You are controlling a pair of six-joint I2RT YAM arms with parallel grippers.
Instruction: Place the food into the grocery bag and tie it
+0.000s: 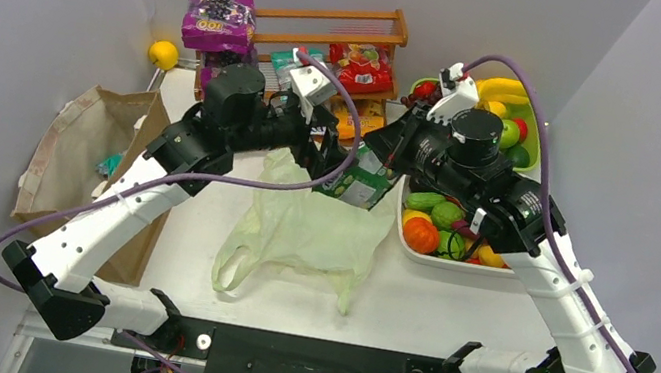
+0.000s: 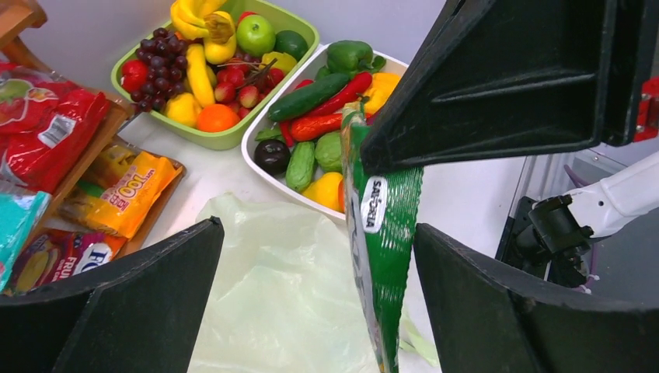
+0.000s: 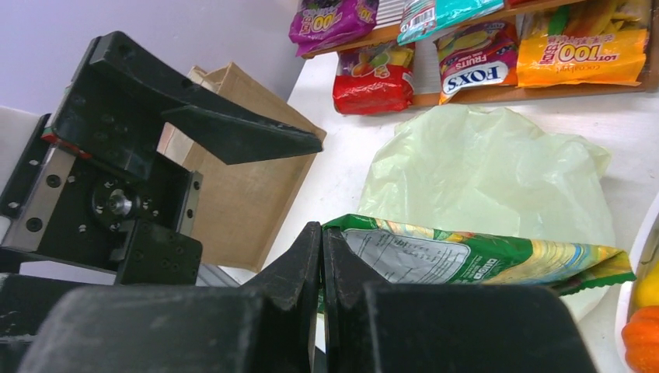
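Green snack packet [image 3: 482, 256]: clamped at one end in the closed right gripper [image 3: 322, 256], held above the pale green grocery bag [image 1: 303, 233] spread flat on the table [image 1: 448, 308], and flanked by the wide-spread left gripper [image 2: 315, 225].

Green packet [image 2: 385, 233]: lower end beyond bottom edge

bright, even light falls from above in all three views, so shadows on the white table [image 1: 448, 308] are soft and faint. the grey walls [image 1: 6, 41] are evenly lit. streaky glare runs down the foil of the green snack packet [image 2: 388, 256]. in the left wrist view the left gripper [image 2: 319, 229] looms close and slightly blurred, while the white tray [image 2: 247, 148] behind it is sharp.
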